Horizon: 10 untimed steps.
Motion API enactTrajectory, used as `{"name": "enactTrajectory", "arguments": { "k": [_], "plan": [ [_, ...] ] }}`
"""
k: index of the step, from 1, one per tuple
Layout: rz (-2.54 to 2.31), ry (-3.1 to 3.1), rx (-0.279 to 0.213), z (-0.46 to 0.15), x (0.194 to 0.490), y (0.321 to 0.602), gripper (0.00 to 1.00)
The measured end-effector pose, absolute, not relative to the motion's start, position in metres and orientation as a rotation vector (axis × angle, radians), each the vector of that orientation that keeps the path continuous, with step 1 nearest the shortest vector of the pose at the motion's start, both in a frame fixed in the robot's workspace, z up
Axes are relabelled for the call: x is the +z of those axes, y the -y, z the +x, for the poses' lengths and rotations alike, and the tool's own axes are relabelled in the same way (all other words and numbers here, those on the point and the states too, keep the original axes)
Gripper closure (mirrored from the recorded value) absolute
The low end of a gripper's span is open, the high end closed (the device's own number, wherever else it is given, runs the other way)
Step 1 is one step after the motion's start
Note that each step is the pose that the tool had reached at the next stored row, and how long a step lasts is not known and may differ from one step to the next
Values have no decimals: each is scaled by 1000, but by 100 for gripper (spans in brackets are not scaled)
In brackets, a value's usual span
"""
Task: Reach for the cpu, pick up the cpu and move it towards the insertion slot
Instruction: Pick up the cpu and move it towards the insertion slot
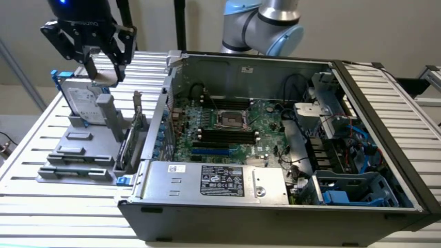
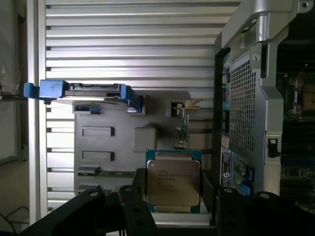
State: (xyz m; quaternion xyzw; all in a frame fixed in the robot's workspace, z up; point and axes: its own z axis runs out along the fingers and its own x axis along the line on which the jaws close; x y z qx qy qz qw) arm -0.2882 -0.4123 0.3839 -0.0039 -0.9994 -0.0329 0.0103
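Observation:
In the wrist view the cpu [image 2: 173, 183], a flat square chip with a pale metal top and a green edge, sits between my two dark fingers [image 2: 130, 209]; the gripper [image 2: 174, 199] is shut on it. It hangs well above the grey fixture plate [image 2: 147, 113]. The exterior view has the gripper [image 1: 103, 72] high at the left, above the hard drive, with the pale cpu [image 1: 105, 77] at its tips. The insertion slot [image 1: 232, 120], a shiny square frame with a dark centre, lies on the green board inside the open case, far to the exterior view's right of the gripper.
A silver hard drive with blue rails [image 1: 86, 103] stands in the grey fixture [image 1: 77, 155] under the gripper. The case's upright metal wall [image 1: 165, 108] lies between fixture and board. Black memory slots [image 1: 224, 135], a power supply [image 1: 214, 181] and cables fill the case on a slatted table [image 1: 41, 206].

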Motion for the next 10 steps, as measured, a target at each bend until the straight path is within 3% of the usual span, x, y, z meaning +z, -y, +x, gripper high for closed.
{"name": "enactTrajectory", "arguments": {
  "k": [10],
  "plan": [
    [-12,3118,-126,-243,388,412,45]
  ]
}}
